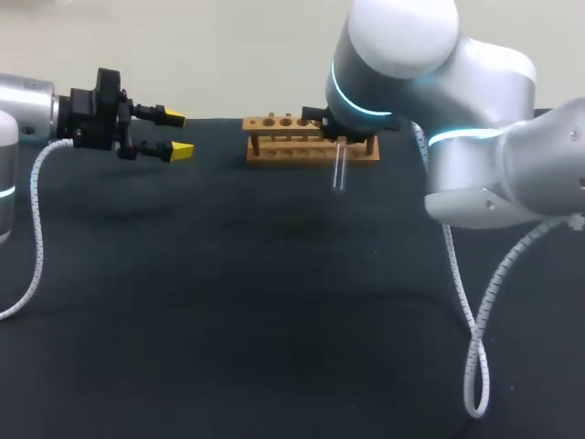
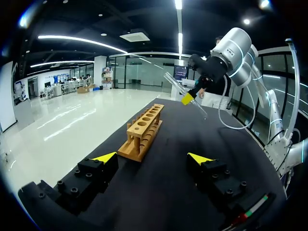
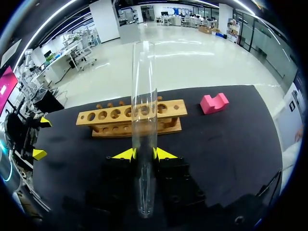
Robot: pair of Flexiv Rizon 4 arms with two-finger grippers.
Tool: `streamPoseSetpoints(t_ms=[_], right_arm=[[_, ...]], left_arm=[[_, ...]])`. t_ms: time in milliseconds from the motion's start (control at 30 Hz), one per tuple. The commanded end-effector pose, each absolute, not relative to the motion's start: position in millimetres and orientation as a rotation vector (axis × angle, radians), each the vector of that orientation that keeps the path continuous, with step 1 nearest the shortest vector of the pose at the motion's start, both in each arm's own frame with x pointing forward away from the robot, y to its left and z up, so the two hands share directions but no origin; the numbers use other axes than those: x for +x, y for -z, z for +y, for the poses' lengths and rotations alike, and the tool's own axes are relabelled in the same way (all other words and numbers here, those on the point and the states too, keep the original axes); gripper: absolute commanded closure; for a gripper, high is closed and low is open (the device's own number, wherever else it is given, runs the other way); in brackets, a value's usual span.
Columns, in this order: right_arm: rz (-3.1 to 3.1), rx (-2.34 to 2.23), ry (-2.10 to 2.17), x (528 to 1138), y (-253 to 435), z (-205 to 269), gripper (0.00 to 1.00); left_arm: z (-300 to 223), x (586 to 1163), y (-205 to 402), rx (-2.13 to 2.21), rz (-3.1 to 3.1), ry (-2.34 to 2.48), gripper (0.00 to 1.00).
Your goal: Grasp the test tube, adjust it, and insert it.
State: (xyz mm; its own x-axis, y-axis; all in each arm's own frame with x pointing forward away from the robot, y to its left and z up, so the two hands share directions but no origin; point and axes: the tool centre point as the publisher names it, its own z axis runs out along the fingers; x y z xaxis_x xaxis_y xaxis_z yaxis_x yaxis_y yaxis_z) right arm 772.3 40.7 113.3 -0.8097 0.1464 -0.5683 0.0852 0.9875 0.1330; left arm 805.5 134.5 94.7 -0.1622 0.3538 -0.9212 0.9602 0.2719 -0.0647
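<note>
I had my right pincer point(image 3: 143, 154) clamped on the tube point(image 3: 144, 91) near the wooden rack point(image 3: 108, 127) and my left pincer point(image 2: 151, 157) spread apart.

White arms point(image 1: 484, 155), cyan rings point(image 1: 366, 105); black, yellow-tipped left pincer point(image 1: 179, 134).

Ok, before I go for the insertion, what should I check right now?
1. Right gripper shut on the test tube: ok.
2. The test tube clear of the table: ok, held in the air.
3. The test tube upright: not ok, it looks tilted in the left wrist view.
4. Its lower end lined up over a hole in the rack: not ok, it is in front of the rack.
5. Holes in the rack free: ok, none holds a tube.
6. Left gripper open, apart from the rack: ok.
</note>
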Motion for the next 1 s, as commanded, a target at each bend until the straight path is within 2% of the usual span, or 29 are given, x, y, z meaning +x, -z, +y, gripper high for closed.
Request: streamPoseSetpoints(t_ms=[33, 1000], right_arm=[[2.458, 0.186, -0.113, 751, -128, 32, 1.0], [2.43, 0.141, -0.14, 744, -138, 17, 1.0]], left_arm=[[135, 803, -94, 1.215, 1.681, 0.885, 0.0], [135, 803, -94, 1.215, 1.681, 0.885, 0.0]])
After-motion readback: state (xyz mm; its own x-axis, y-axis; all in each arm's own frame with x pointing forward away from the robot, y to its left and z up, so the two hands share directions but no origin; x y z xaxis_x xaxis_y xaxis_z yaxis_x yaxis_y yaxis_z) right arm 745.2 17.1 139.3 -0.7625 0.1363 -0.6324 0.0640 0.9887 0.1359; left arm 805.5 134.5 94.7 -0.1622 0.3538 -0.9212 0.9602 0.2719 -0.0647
